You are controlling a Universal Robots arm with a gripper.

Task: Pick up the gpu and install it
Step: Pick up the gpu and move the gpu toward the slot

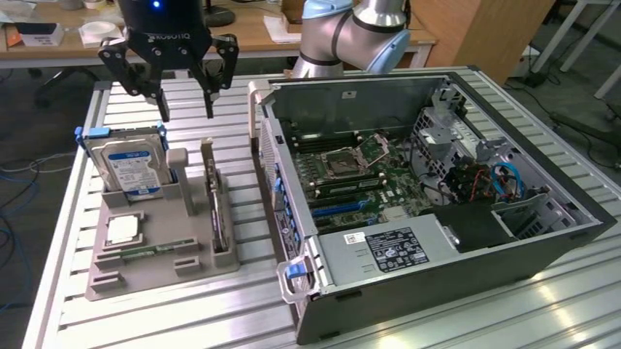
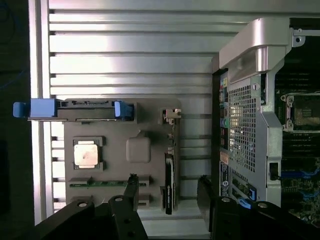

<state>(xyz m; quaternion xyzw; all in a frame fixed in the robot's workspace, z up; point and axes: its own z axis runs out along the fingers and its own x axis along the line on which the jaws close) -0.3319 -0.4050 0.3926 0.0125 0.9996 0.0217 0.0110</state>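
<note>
The gripper is hovering over the holder with its fingers spread apart, gripping nothing. The gpu is standing on edge in the holder, sitting between the drive and the open case.

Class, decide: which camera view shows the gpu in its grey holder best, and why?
The exterior view: the gpu stands on edge in the grey holder, its length and height visible. The wrist view looks down on its top edge, seen as a thin dark strip.
</note>
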